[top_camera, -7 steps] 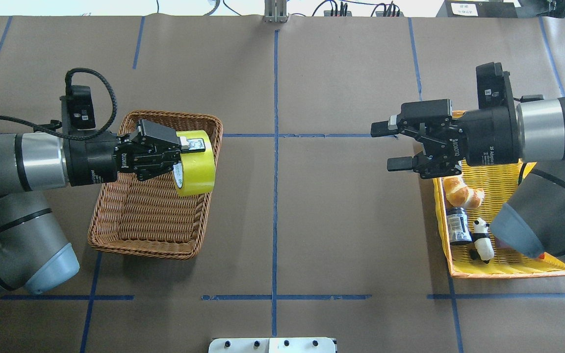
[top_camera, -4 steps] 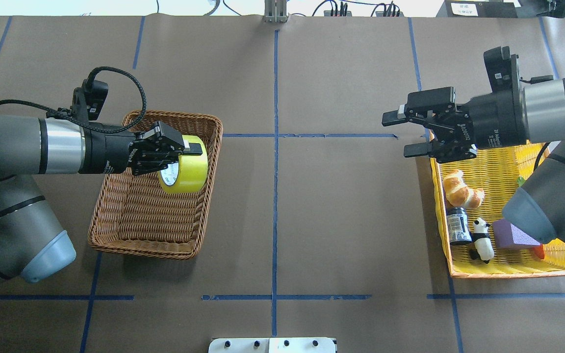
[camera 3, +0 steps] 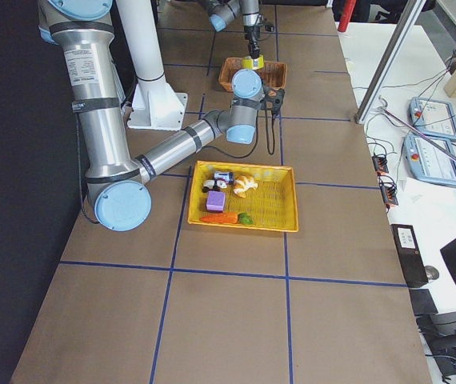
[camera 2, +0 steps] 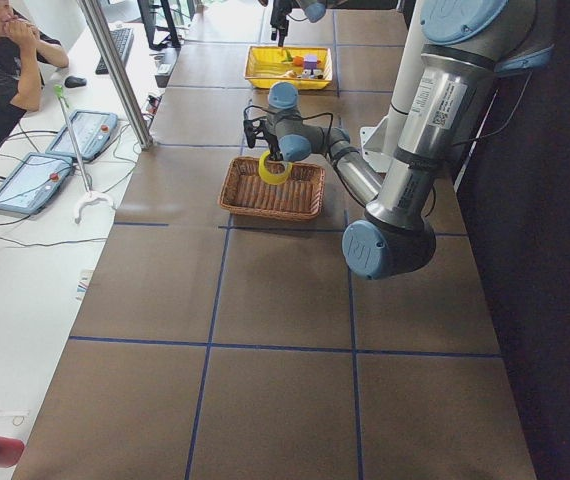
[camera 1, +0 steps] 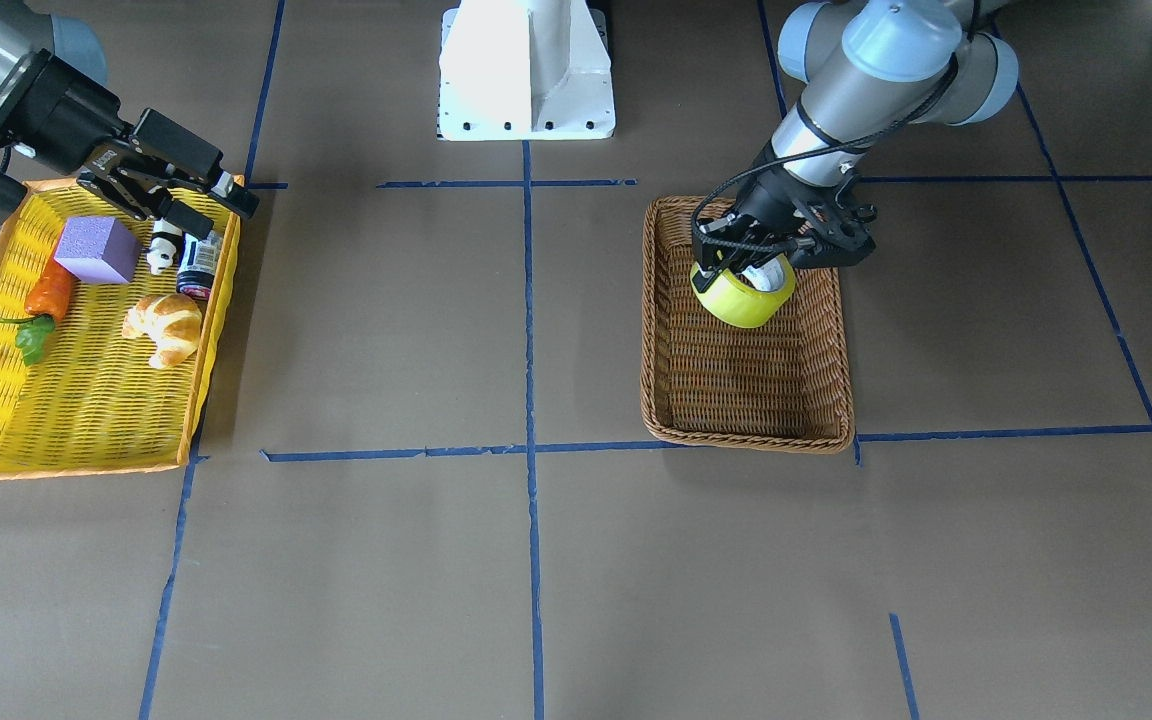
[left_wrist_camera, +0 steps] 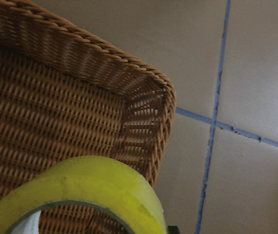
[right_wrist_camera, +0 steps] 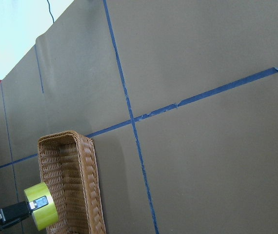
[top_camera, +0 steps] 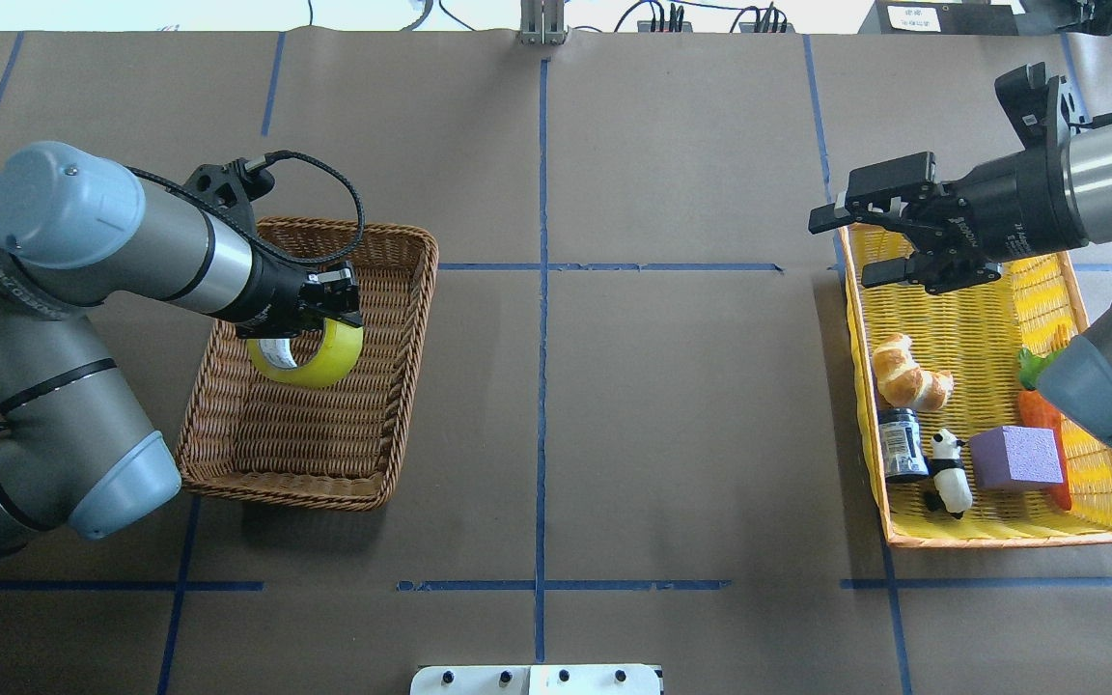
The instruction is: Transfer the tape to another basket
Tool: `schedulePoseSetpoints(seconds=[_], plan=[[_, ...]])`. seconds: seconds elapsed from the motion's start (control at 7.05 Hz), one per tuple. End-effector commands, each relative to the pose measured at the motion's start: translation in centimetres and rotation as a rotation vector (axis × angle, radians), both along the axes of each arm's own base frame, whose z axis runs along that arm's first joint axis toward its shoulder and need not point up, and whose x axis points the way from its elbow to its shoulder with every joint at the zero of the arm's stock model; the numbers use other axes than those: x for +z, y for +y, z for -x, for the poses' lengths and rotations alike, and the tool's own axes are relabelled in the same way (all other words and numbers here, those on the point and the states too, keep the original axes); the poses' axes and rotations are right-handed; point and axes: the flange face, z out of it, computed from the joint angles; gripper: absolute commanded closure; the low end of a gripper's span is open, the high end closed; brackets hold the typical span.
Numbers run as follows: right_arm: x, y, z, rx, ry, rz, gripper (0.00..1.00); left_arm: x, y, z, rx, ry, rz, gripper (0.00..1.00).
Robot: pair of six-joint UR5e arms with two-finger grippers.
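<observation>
While hanging over the basket (top_camera: 281,490), clamped on the tape (top_camera: 324,362) by left gripper (top_camera: 332,307), fingers narrowed onto the roll's wall. Roll slung just under the fingertips, tilted, white printed core showing on the wrist side. Basket weave directly below the pincer, one rim corner just ahead of it in the left wrist view. Looks lifted off the basket floor from the left side view, but can't confirm a gap. Fingers mostly hidden under the wrist from overhead.

Right gripper (top_camera: 846,249): spread wide, nothing between the fingers. Raised above the inboard long rim of yellow tray (top_camera: 1000,541), fingertips pointing out toward mid-table. Near the middle of the tray's length, about level with the croissant, going by the side views.

Below and behind that pincer, inside the tray:
- croissant (top_camera: 911,376)
- dark jar (top_camera: 902,444)
- panda figure (top_camera: 947,470), touching the jar
- purple block (top_camera: 1014,457)
- carrot (camera 1: 48,290), beyond the block

Tape and basket well apart from this pincer, across the table.
</observation>
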Motion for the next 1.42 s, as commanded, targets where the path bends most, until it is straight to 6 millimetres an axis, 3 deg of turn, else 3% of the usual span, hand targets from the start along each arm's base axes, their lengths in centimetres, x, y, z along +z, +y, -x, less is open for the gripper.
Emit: schedulePoseSetpoints(seconds=[0.0,0.43,0.85,0.99,1.14,1.28], plan=[[0.1,0.1,0.3,-0.006,0.002,0.001,0.00,0.9,0.9,-3.9,0.002,-0.150,-0.009,1.00],[0.3,0.1,0.8,-0.006,0.006,0.004,0.00,3.1,-1.0,-6.5,0.015,-0.243,-0.025,1.00],[0.8,-0.1,1.1,-0.006,0.014,0.014,0.00,4.4,-0.7,-7.7,0.034,-0.264,-0.013,0.92],[0.8,-0.1,1.1,-0.006,0.013,0.012,0.00,4.7,-0.7,-7.8,0.036,-0.269,-0.010,0.84],[0.8,-0.1,1.1,-0.006,0.013,0.012,0.00,4.6,-0.7,-7.9,0.039,-0.268,-0.015,0.61],[0.8,-0.1,1.1,-0.005,0.012,0.010,0.00,4.4,-0.8,-7.6,0.073,-0.275,-0.065,0.47]])
